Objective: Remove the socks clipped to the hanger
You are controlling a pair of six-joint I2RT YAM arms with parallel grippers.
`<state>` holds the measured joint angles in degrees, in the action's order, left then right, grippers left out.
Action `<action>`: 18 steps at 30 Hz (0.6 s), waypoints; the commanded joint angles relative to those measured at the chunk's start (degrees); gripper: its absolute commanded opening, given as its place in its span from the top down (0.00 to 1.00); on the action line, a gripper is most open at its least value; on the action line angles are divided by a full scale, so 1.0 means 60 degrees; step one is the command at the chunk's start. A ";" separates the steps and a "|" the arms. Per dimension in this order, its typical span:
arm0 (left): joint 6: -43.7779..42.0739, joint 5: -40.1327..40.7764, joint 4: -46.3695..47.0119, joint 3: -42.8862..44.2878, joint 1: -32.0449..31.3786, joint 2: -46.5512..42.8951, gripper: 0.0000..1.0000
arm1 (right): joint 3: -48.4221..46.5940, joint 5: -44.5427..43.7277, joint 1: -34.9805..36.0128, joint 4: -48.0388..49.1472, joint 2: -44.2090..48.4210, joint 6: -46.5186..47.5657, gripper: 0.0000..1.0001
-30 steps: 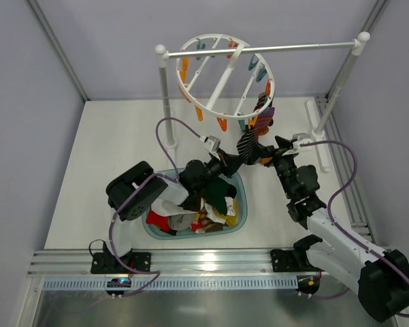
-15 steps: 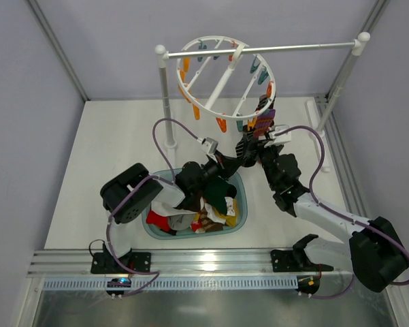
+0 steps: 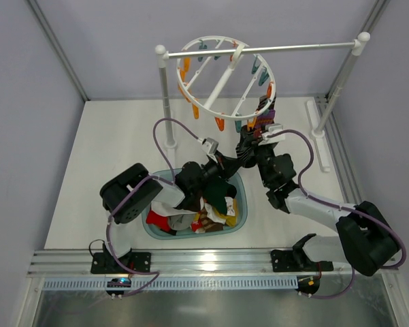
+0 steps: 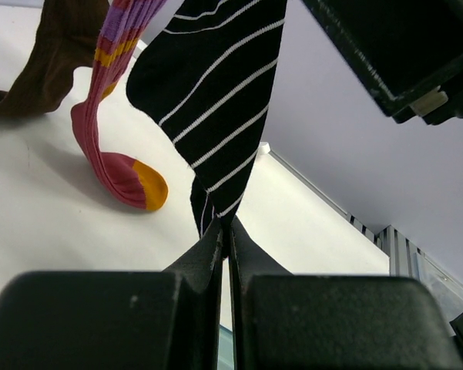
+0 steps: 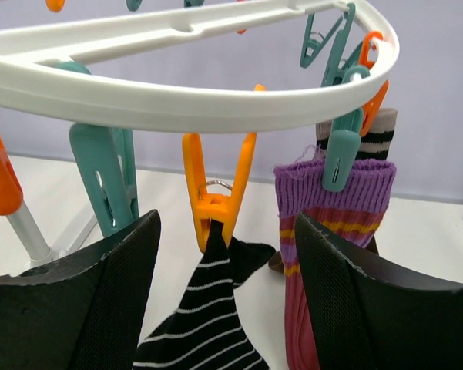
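The white ring hanger (image 3: pixel 226 76) hangs from the rail with orange and teal clips around its rim. In the right wrist view an orange clip (image 5: pixel 216 193) on the hanger (image 5: pixel 177 108) holds a black striped sock (image 5: pixel 208 331). A teal clip (image 5: pixel 340 154) holds a purple-red striped sock (image 5: pixel 331 223). My right gripper (image 5: pixel 228 218) is open, one finger on each side of the orange clip and just below it; it also shows in the top view (image 3: pixel 257 133). My left gripper (image 4: pixel 228 230) is shut on the lower tip of the black striped sock (image 4: pixel 216 100). A brown sock (image 4: pixel 54 54) hangs at the left.
A teal basket (image 3: pixel 242 204) with several loose socks sits under my left arm. The white two-post rail stand (image 3: pixel 165 95) carries the hanger; its right post (image 3: pixel 340 82) stands by the right wall. The purple-red sock's orange toe (image 4: pixel 150 189) hangs near the table.
My right gripper has moved up and left to the orange clip holding the black striped sock. My left gripper keeps its hold on the sock's tip and has shifted only slightly.
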<state>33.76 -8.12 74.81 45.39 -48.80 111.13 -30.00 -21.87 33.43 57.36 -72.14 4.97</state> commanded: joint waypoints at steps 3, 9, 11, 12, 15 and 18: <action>-0.0236 -0.0170 0.2298 -0.0108 -0.0027 -0.0284 1.00 | 0.0005 -0.0003 0.0141 0.2523 -0.0193 0.0563 0.29; -0.0280 -0.0156 0.2298 -0.0123 -0.0027 -0.0285 1.00 | -0.0112 -0.0046 0.0156 0.2744 -0.0267 0.0709 0.37; -0.0265 -0.0185 0.2298 -0.0123 -0.0027 -0.0270 1.00 | -0.0215 -0.0076 0.0156 0.2642 -0.0325 0.0753 0.42; -0.0265 -0.0199 0.2298 -0.0123 -0.0041 -0.0270 1.00 | -0.0317 -0.0062 0.0156 0.2584 -0.0340 0.0782 0.43; -0.0265 -0.0229 0.2298 -0.0123 -0.0027 -0.0284 1.00 | -0.0536 0.0026 0.0156 0.2378 -0.0457 0.0856 0.50; -0.0280 -0.0243 0.2298 -0.0123 -0.0027 -0.0285 1.00 | -0.0698 0.0085 0.0156 0.2275 -0.0574 0.0900 0.55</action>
<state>33.54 -8.23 74.81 45.12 -48.80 111.13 -31.29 -21.71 34.02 67.66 -75.02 9.78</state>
